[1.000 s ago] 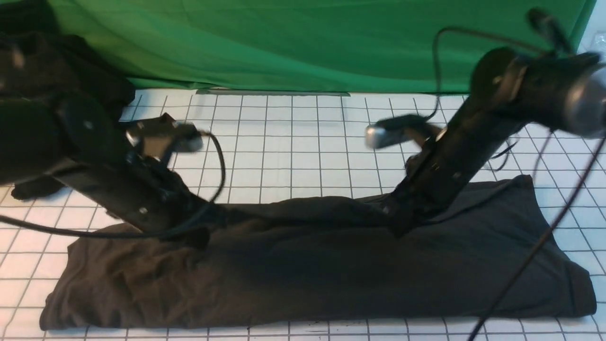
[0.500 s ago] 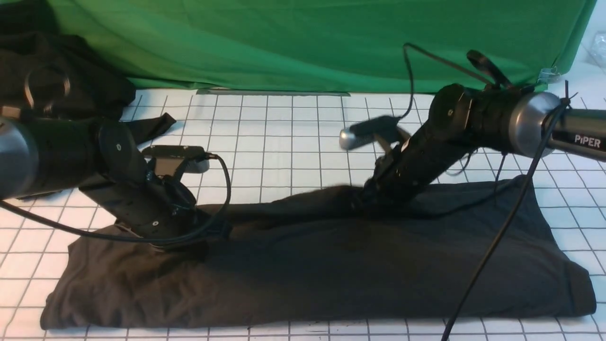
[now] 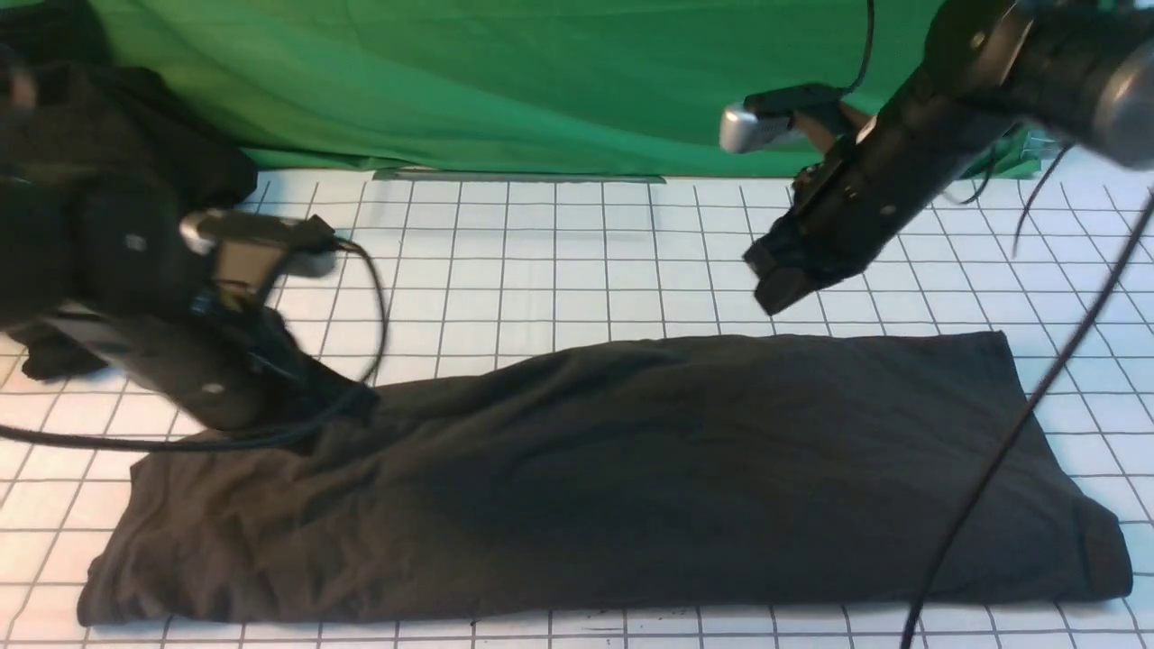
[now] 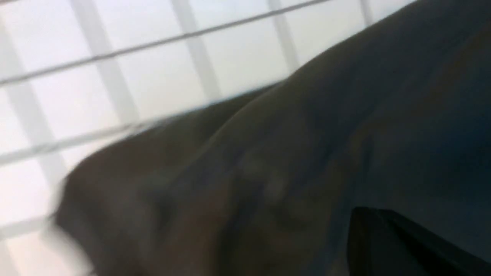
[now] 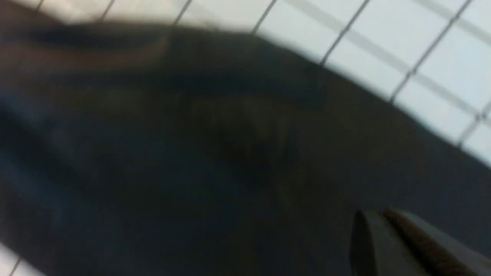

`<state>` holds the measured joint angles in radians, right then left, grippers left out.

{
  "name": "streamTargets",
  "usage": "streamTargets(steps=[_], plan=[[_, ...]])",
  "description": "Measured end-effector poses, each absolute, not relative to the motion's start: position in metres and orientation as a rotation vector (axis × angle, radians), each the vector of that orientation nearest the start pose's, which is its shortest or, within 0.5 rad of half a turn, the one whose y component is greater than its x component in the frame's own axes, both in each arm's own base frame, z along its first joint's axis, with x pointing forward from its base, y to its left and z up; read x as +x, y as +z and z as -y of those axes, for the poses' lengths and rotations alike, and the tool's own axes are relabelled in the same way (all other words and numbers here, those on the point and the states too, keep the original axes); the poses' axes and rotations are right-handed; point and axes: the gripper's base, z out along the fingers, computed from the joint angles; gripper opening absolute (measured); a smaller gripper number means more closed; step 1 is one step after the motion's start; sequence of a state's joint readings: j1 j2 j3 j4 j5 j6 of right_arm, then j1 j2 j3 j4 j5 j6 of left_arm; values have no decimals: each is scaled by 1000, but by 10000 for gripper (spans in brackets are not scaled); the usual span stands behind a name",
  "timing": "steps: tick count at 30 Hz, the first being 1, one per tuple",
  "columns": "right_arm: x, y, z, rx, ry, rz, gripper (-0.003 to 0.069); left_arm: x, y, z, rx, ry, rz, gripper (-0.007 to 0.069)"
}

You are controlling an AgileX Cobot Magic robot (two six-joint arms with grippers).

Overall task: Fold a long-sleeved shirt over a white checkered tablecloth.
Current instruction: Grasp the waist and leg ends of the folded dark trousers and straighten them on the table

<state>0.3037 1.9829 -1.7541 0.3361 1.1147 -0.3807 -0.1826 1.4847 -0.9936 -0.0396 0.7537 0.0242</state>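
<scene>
The dark brown-black long-sleeved shirt (image 3: 631, 478) lies folded into a long band across the near part of the white checkered tablecloth (image 3: 559, 261). My left gripper (image 3: 359, 403) is shut, its tip low at the shirt's far left edge; no cloth shows between its jaws. My right gripper (image 3: 773, 293) hangs shut and empty in the air above the shirt, near its far edge. Both wrist views are blurred: the left wrist view shows the shirt (image 4: 307, 134) and the grid cloth (image 4: 134, 76), and the right wrist view shows the shirt (image 5: 191, 134) under the shut fingertips (image 5: 364, 226).
A green backdrop cloth (image 3: 541, 81) hangs along the table's far side. A heap of black cloth (image 3: 108, 135) sits at the far left behind my left arm. The right arm's cable (image 3: 1010, 451) hangs across the shirt's right part.
My right gripper has come off the shirt and risen up and toward the table's far side. The left arm has drawn back to the left. The shirt's far edge now lies flat.
</scene>
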Motion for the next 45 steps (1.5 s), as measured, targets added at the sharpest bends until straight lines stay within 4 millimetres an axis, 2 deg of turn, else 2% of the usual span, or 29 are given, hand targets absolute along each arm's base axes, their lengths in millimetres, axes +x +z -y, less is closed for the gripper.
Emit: streamTargets(steps=[1, 2, 4, 5, 7, 9, 12, 17, 18, 20, 21, 22, 23, 24, 27, 29, 33, 38, 39, 40, 43, 44, 45], plan=[[399, 275, -152, -801, 435, -2661, 21, 283, 247, 50, 227, -84, -2730, -3], [387, 292, -144, -801, 424, -2651, 20, 272, 255, 29, 105, -69, -2742, -3], [369, 306, -136, -794, 408, -2635, 20, 259, 252, 0, -62, -65, -2762, -3], [367, 305, -134, -793, 405, -2642, 20, 258, 252, -2, -80, -65, -2764, -3], [348, 314, -127, -766, 396, -2610, 20, 248, 243, -24, -209, -97, -2796, -2], [334, 319, -123, -726, 401, -2564, 20, 244, 239, -30, -187, -125, -2823, 3], [320, 316, -119, -656, 411, -2526, 20, 242, 238, -27, -133, -131, -2838, 53], [311, 309, -115, -618, 407, -2524, 20, 249, 236, -23, -49, -43, -2804, 253], [310, 304, -115, -611, 410, -2538, 20, 253, 231, -20, -9, -26, -2815, 359], [309, 302, -115, -607, 411, -2545, 20, 255, 226, -17, 14, -23, -2830, 440], [309, 301, -115, -603, 412, -2549, 20, 260, 215, -14, 25, -26, -2866, 549], [309, 301, -115, -602, 413, -2551, 20, 264, 207, -13, 8, -31, -2890, 598], [309, 301, -115, -602, 413, -2551, 20, 264, 207, -13, 8, -29, -2888, 606], [309, 301, -115, -600, 413, -2550, 20, 268, 197, -14, -11, -24, -2915, 646], [309, 301, -115, -600, 413, -2550, 20, 275, 177, -17, -34, 13, -2968, 674], [309, 301, -115, -598, 415, -2551, 21, 279, 166, -17, -61, 9, -2985, 677], [309, 301, -115, -598, 415, -2551, 21, 282, 161, -18, -71, 25, -2987, 662], [309, 301, -115, -597, 417, -2553, 21, 284, 157, -18, -66, 29, -3003, 545], [309, 301, -115, -597, 417, -2553, 21, 285, 156, -19, -63, 32, -3006, 498], [309, 301, -115, -597, 417, -2553, 21, 285, 156, -19, -64, 32, -3006, 489], [309, 301, -115, -597, 417, -2554, 21, 285, 157, -19, -46, 33, -3007, 304], [309, 301, -115, -597, 417, -2554, 21, 286, 158, -19, -14, 37, -3008, 183], [309, 301, -115, -597, 417, -2554, 21, 286, 160, -19, 1, 44, -3012, 117]])
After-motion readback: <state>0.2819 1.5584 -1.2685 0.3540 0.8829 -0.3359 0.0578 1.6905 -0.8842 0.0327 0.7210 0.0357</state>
